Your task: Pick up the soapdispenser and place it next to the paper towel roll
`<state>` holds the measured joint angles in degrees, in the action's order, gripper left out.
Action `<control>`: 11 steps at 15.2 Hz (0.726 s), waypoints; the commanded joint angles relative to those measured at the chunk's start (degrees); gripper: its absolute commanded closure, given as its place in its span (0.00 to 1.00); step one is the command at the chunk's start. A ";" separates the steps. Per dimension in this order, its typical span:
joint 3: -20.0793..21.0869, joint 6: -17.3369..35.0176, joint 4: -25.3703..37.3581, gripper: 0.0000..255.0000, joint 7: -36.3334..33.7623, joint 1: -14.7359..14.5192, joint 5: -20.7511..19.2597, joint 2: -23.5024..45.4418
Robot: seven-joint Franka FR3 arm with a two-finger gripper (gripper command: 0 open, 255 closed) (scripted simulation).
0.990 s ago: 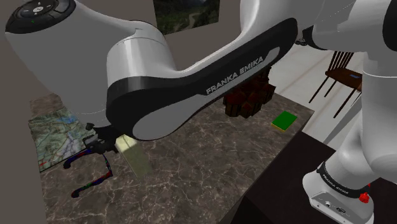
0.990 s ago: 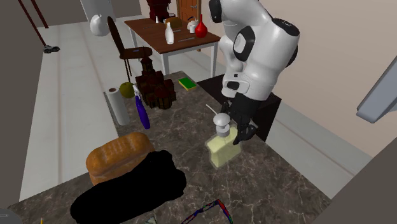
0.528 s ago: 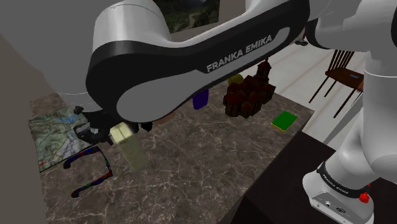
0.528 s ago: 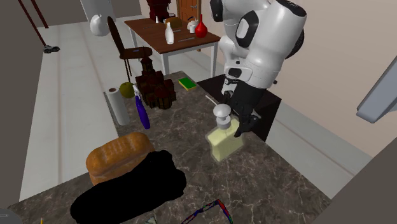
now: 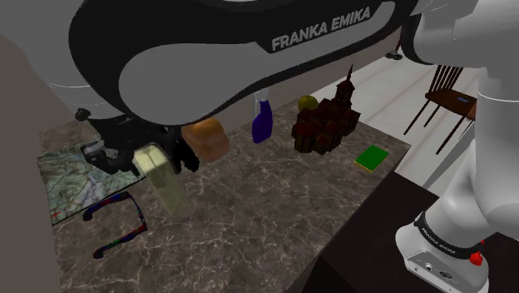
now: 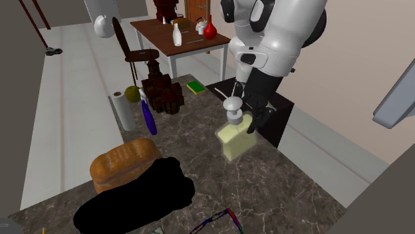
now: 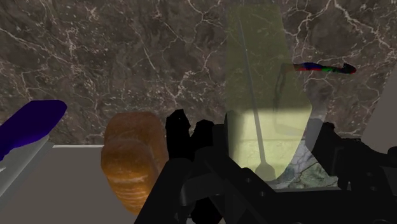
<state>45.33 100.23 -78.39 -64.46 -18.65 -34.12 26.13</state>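
Pale yellow dispenser (image 5: 166,187) hangs tilted above the marble counter (image 5: 266,208) in the shoulder view, its top clamped in the gripper (image 5: 141,156). In the second exterior view the gripper (image 6: 249,119) pinches it just below the pump, well apart from the paper towel roll (image 6: 122,112). In the wrist view both fingers (image 7: 181,137) press the dispenser (image 7: 254,76), with bread (image 7: 130,159) beside it.
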 commanded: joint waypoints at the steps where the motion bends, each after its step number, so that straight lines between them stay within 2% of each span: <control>1: 0.09 -1.48 1.54 1.00 0.54 -0.30 0.19 -0.12; 11: -0.21 -9.73 11.96 1.00 2.98 -3.76 -0.53 1.48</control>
<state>45.20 91.56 -67.85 -61.77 -21.87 -34.47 27.32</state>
